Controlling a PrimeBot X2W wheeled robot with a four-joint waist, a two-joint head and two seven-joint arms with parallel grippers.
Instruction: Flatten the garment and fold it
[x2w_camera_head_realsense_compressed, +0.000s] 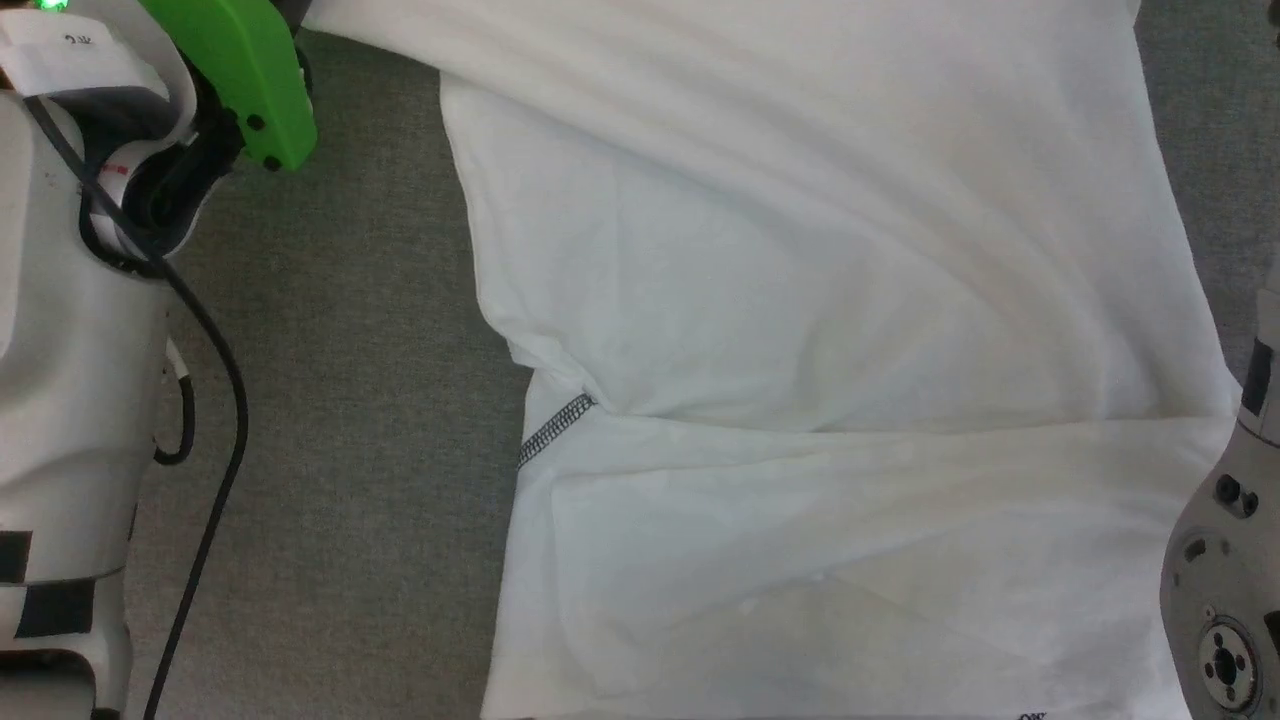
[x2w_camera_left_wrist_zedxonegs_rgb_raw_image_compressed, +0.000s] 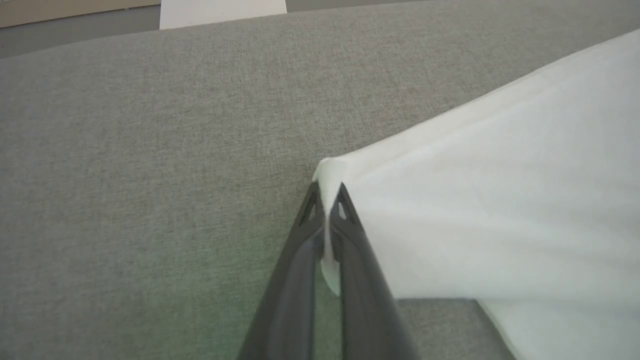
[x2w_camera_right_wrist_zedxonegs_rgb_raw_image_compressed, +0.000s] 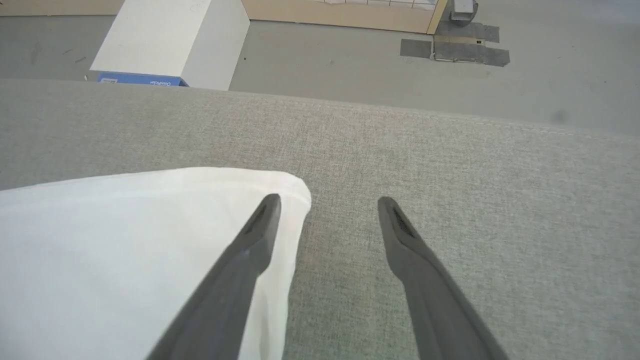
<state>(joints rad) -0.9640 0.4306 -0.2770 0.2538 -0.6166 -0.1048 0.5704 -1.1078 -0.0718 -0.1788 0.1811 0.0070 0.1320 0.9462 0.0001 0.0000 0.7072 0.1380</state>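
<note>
Folding step, probably: left pincer pinches a corner of the garment; right pincer gapes wide, empty, poised over another corner. Next it must close there.

We note white garment, dark grey zigzag seam (stitched on white); mottled grey fabric surface; bright green arm cover; black cable.
</note>
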